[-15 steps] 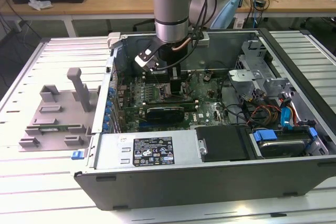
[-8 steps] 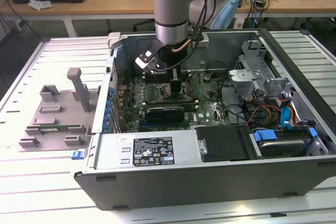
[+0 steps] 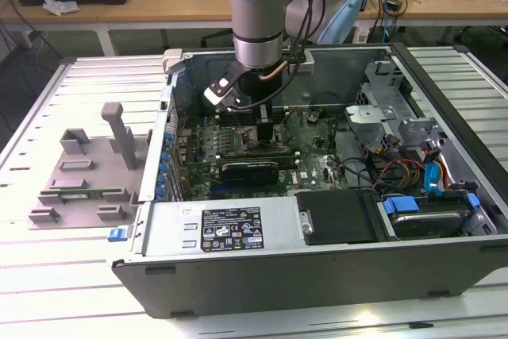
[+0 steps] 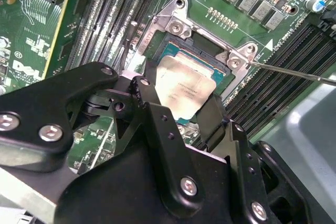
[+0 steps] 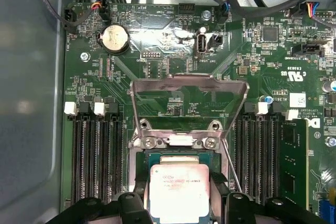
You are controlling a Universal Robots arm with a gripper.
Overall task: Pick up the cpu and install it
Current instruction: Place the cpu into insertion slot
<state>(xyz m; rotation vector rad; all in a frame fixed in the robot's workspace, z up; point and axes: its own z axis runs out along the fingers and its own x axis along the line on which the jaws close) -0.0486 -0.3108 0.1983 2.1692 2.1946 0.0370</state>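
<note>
Here, inside an opened computer case [image 3: 333, 263] lying on a slatted tabletop [image 3: 55, 299], the robot arm [image 3: 258, 13] reaches down to the motherboard. Its black jaws are closed on the cpu [image 5: 179, 191], pinching two opposite edges of the silver-topped chip. The chip sits squarely over the open socket [image 5: 178, 140]; whether it is seated or hangs just above cannot be told.

The chip looks light, thin and stiff, with a slick metal top. It is probably delicate on its underside, as the socket's contacts would be. The side edges seem the only safe hold, with the chip kept level, not tilted.

Room is tight sideways. The hinged load plate [image 5: 189, 85] stands raised along one side of the socket, and a thin lever rod [image 5: 231, 169] runs just beside it. Rows of memory slots [image 5: 94, 156] flank both sides, close to the jaws. Straight above the socket the way looks open, with the case walls well apart. A grey tray [image 3: 79, 172] sits outside the case, on the exterior view's left.
</note>
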